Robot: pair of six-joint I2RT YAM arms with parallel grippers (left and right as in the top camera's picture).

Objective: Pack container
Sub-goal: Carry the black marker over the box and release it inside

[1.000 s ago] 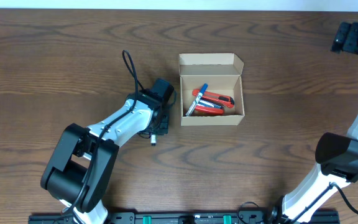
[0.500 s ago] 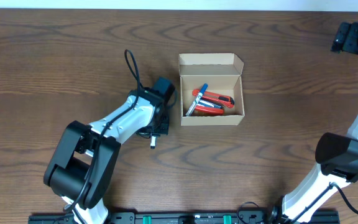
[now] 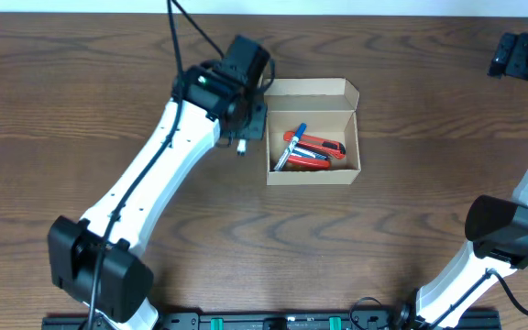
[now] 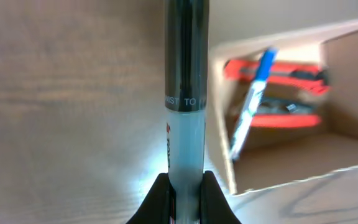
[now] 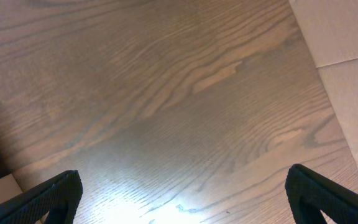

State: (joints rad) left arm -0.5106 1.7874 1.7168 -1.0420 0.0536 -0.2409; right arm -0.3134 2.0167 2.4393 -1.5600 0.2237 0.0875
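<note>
Left gripper (image 4: 185, 188) w/ marker (image 4: 185, 74) now beside container (image 3: 314, 176).

left gripper (image 3: 246, 124) with marker (image 3: 242, 148) just left of open container (image 3: 312, 90); blue pen (image 3: 293, 145), red items (image 3: 324, 145) inside.

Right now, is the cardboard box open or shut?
Open. The flap lid of the container is folded back, and the overhead view looks straight in at a blue pen and red items lying inside.

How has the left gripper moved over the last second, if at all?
Yes. In the overhead view the left gripper, shut on a marker, went from the container's near-left corner up beside its left side.
</note>
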